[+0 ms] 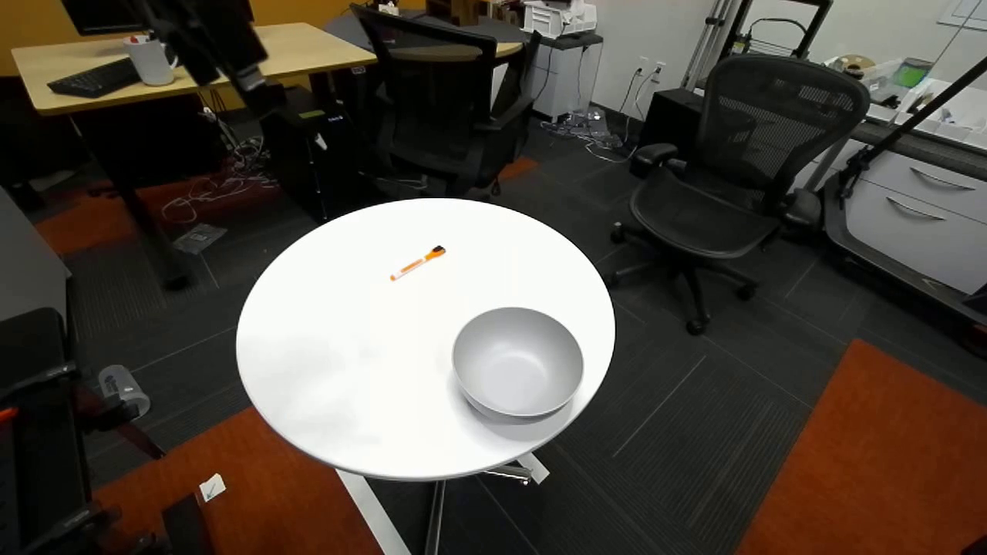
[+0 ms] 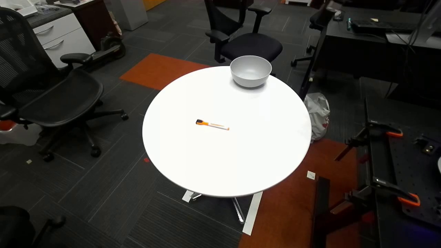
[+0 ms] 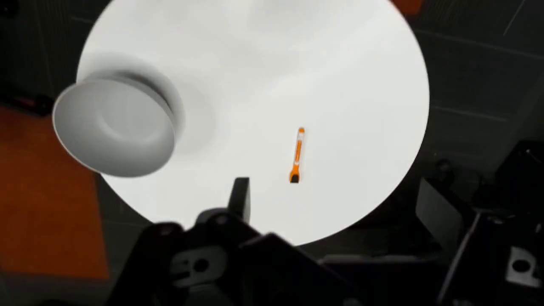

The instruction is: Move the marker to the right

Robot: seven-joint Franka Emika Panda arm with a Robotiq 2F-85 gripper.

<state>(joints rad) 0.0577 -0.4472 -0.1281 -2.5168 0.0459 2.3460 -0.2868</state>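
The marker is a thin white and orange stick with a black tip on its orange cap. It lies flat on the round white table, and it also shows in an exterior view and in the wrist view. My gripper is open and empty, with its two fingers wide apart. In the wrist view the marker lies beyond the fingertips, nearer the left finger, and nothing touches it. In an exterior view my dark, blurred gripper hangs high at the upper left, well above the table.
A large grey bowl stands upright near the table's edge, apart from the marker. It also shows in an exterior view and at the left of the wrist view. Office chairs and a wooden desk stand around the table.
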